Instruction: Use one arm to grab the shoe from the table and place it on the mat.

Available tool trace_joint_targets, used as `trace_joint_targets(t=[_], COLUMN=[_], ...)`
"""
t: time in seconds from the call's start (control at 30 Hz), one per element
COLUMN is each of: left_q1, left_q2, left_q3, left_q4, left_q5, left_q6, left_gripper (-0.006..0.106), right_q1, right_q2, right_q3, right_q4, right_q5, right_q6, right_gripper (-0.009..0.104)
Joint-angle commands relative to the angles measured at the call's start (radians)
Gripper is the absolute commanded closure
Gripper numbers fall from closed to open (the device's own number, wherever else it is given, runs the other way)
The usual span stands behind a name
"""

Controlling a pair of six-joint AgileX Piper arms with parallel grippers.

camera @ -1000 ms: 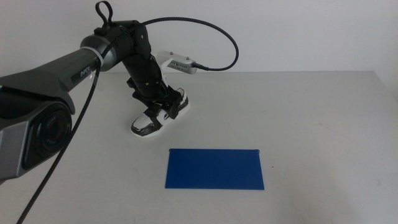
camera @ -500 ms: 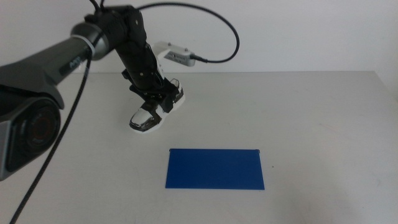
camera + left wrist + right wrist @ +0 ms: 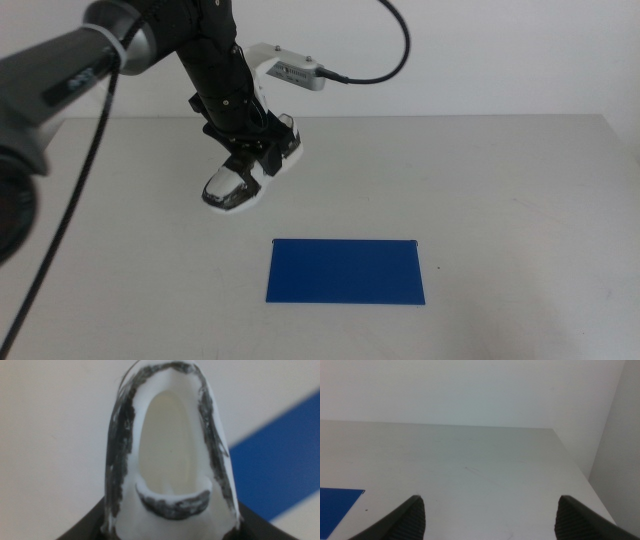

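Above the light grey matte table [image 3: 520, 200], the black-and-white low-top sneaker [image 3: 248, 170] is being held by the left gripper [image 3: 252, 150] — jaws clamped on it; placement on the deep blue rectangular mat [image 3: 345, 271] is pending.

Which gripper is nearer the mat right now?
Left. The left gripper holds the shoe above the table, just behind the mat and toward its left end. The right gripper waits out of the middle view, open, with only a mat corner in its wrist view.
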Motion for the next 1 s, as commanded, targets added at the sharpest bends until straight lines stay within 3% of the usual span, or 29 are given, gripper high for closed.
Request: trace_joint_targets(t=[0.0, 0.33, 0.63, 0.83, 0.97], left_q1=[-0.022, -0.129, -0.304, -0.338, -0.338], left_q2=[-0.136, -0.341, -0.362, -0.354, -0.332], left_q3=[0.044, 0.365, 0.451, 0.491, 0.488], left_q4=[-0.007, 0.016, 0.178, 0.167, 0.148], left_q5=[-0.016, -0.215, -0.296, -0.409, -0.407], left_q6=[-0.024, -0.158, -0.332, -0.354, -0.265], left_gripper=[0.095, 0.096, 0.096, 0.096, 0.096], right_q1=[-0.005, -0.005, -0.005, -0.005, -0.005], right_q2=[-0.021, -0.021, -0.021, -0.021, -0.021], right_q3=[-0.010, -0.010, -0.010, -0.010, -0.010], right_q4=[-0.008, -0.008, -0.008, -0.008, -0.008], right_q5=[-0.079, -0.079, -0.079, -0.079, -0.079], right_q6=[-0.013, -0.013, -0.013, -0.013, -0.013], right_gripper=[0.029, 0.029, 0.029, 0.029, 0.029])
